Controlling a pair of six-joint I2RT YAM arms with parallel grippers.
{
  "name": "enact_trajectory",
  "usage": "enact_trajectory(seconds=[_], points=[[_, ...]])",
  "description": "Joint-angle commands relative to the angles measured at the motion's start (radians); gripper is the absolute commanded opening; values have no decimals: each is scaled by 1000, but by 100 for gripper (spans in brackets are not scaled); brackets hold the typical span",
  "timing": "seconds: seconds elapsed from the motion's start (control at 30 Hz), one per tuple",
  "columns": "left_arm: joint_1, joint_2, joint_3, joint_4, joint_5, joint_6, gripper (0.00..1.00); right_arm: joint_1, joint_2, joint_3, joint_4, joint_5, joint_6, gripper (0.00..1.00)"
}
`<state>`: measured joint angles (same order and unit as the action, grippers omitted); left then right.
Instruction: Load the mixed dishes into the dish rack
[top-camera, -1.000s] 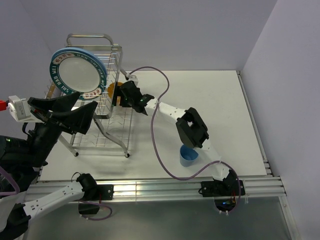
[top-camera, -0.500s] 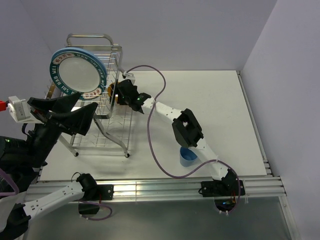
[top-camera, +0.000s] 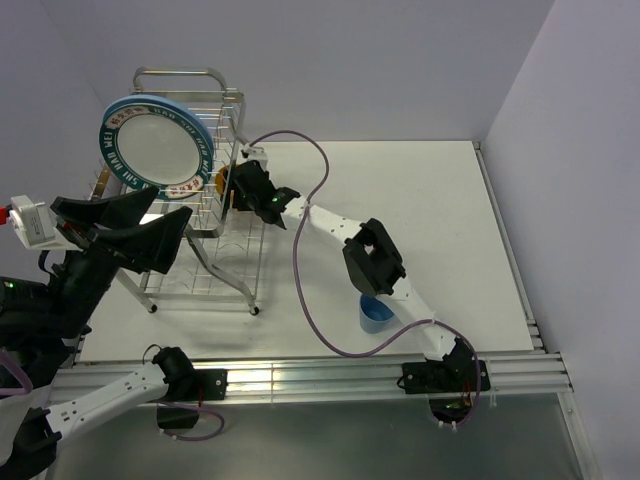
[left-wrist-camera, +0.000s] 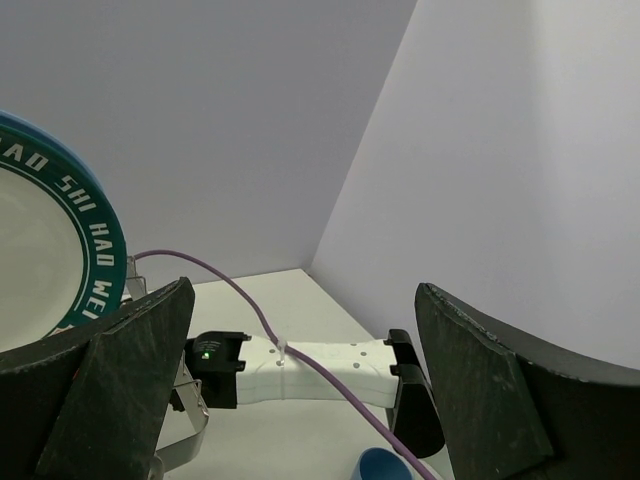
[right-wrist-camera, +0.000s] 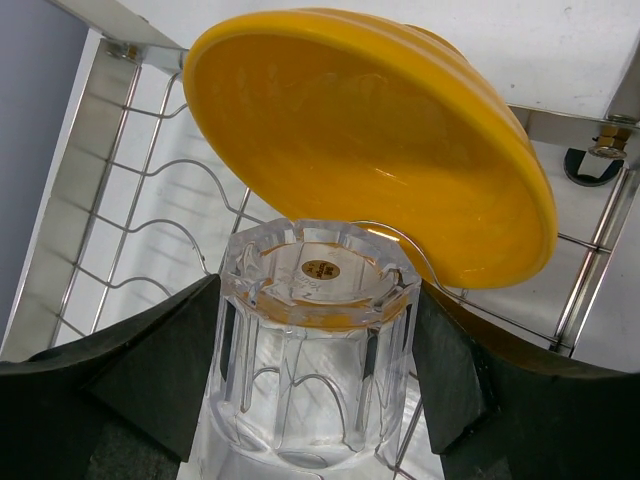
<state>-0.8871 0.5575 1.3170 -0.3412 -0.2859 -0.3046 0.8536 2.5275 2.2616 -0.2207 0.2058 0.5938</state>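
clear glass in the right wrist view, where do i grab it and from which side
Pinch two opposite flat facets of the clear glass at mid-height, coming in from the wrist camera's side. The orange-yellow bowl leans close behind it, so the far side looks blocked.

Orange-yellow bowl (right-wrist-camera: 370, 130), clear faceted glass (right-wrist-camera: 315, 350), silver wire rack (top-camera: 230, 250), white plate (top-camera: 155, 145) with teal lettered rim, blue cup (top-camera: 377, 316), white table (top-camera: 430, 200).

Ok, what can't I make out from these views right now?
- Glass: top view, hidden under the right gripper.
- Grip: right wrist view, fingers flank the glass; contact unclear.
- Bowl: top view, only a sliver shows past the gripper.
- Cup: top view, partly under the right arm; left wrist view, cut by the bottom edge.
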Motion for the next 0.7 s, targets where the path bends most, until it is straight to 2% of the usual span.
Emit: enact_trajectory(seconds=[0.0, 0.23, 0.27, 0.33, 0.37, 0.43, 0.67], points=[[-3, -4, 7, 8, 11, -1, 99, 13, -4, 4, 14, 29, -40, 55], [-3, -13, -4, 4, 2, -8, 99, 25, -81, -120, 121, 26, -64, 33], [-3, -13, -5, 4, 2, -10, 99, 28, -90, -138, 138, 24, -71, 26], [-3, -14, -4, 1, 4, -14, 99, 32, -127, -198, 194, 17, -94, 18], [-3, -14, -4, 1, 7, -16, 99, 35, -140, -223, 213, 12, -103, 8], [-3, -18, -4, -1, 5, -18, 99, 35, -186, -302, 297, 1, -130, 0], [-3, -24, -21, 7, -1, -18, 99, 44, -315, -575, 593, -54, -241, 0]])
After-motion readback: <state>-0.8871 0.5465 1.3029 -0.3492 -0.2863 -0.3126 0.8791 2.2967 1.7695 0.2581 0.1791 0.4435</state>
